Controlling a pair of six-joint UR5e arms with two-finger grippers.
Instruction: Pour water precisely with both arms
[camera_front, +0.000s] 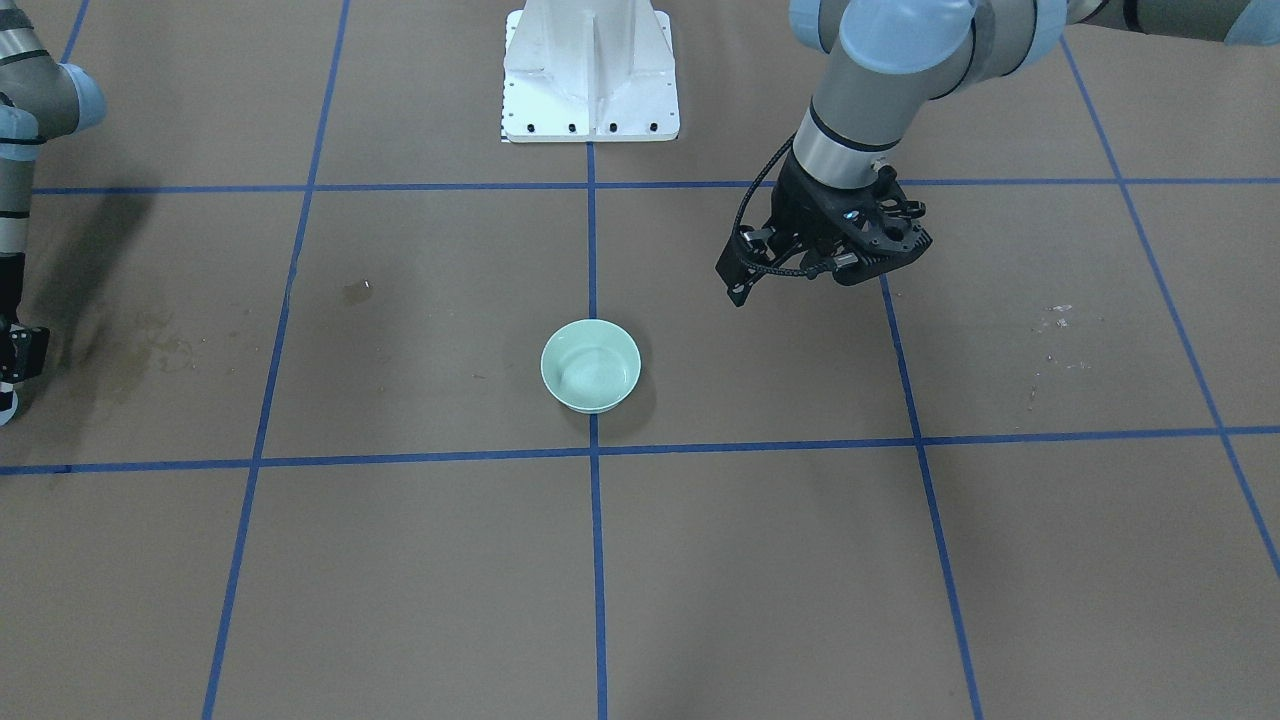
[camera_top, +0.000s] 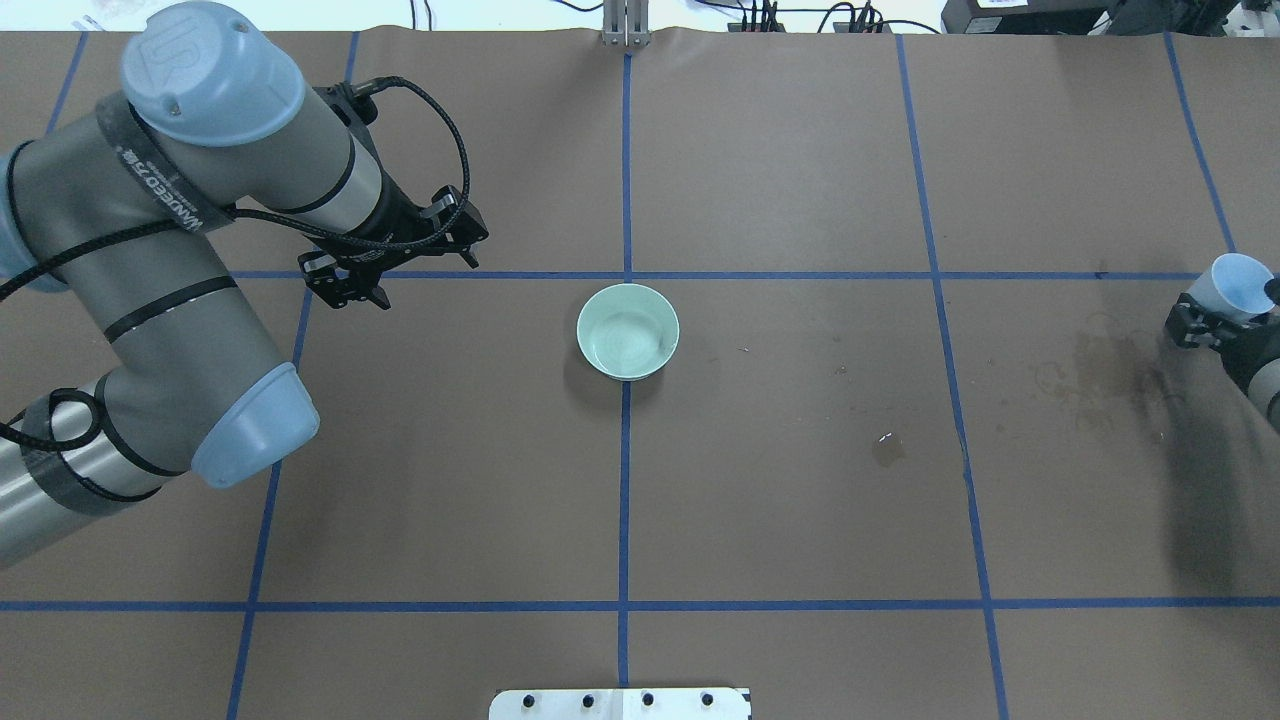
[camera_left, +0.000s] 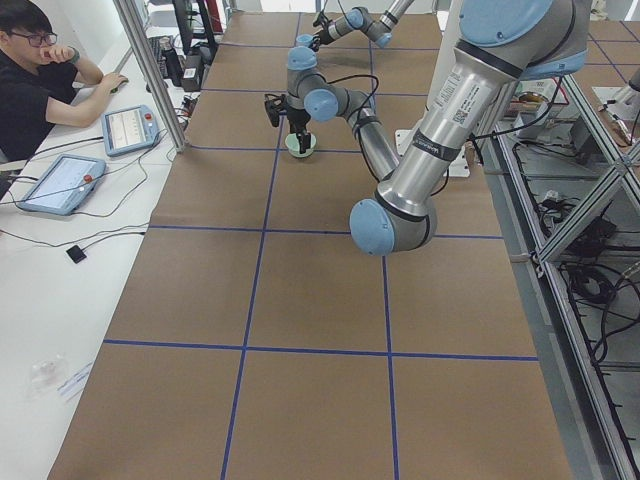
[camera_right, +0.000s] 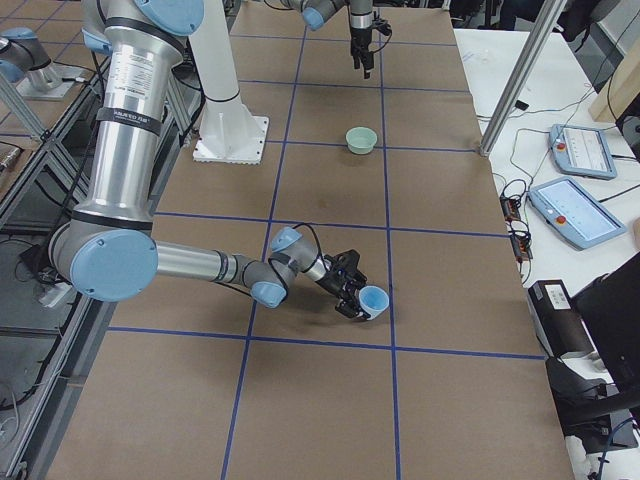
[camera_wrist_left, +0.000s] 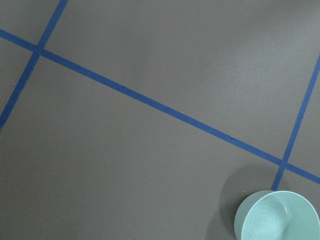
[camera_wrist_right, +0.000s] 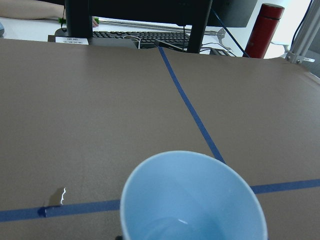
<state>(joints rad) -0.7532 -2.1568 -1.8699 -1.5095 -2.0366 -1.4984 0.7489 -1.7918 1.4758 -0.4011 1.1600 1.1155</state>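
Little water (camera_wrist_right: 181, 222) glints low in the blue cup (camera_wrist_right: 192, 197), held mouth-up so nothing spills, I judge. My right gripper (camera_right: 357, 297) clamps it well out at three o'clock from the green bowl (camera_top: 628, 331). The left gripper (camera_top: 392, 262) hovers at the bowl's ten o'clock, empty (jaws wide open), probably waiting to assist.

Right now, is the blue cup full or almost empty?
Almost empty: in the right wrist view the blue cup has a bare inner wall, with only a small glint of water low down.
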